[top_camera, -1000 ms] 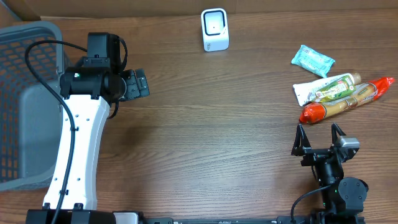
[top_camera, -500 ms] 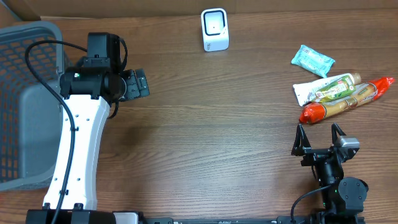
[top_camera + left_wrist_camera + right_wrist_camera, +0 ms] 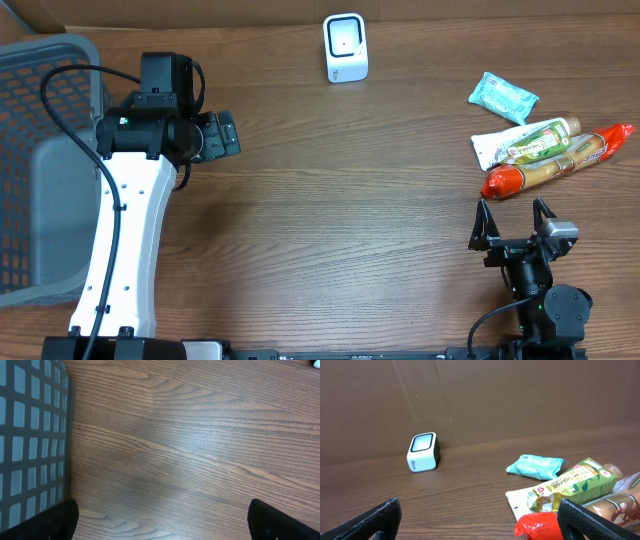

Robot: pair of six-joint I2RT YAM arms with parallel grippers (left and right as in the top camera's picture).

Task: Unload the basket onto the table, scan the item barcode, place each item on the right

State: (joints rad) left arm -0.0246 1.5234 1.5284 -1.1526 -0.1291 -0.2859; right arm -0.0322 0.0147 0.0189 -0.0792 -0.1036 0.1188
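**At the bench's right edge: the items lie just ahead of my right tool**

From overhead, my right tool sits low on the right side of the bench, its jaws spread wide and holding nothing. The goods lie just beyond its tips, away from me: a red sausage nearest, a green-and-white pouch touching it on the far side, and a teal packet further off. The sausage's long axis runs mostly across the bench. Its nearer red end is on the left, and the other end slants away to the right. The pouch lies nearly parallel to it. The white scanner stands at the far edge, well to the left of the items. My left tool is also spread and empty. It hangs beside the grey basket, well apart from all the goods, so I judge the right arm should make the pick.

At the left wrist, I see only bare wood, the basket wall and my two fingers set wide apart.

At the right wrist, my fingers frame the scene, parted and empty. The scanner is ahead to the left. The packet, pouch and sausage crowd the right, with the sausage's red end closest. I cannot make out a barcode on any of them.
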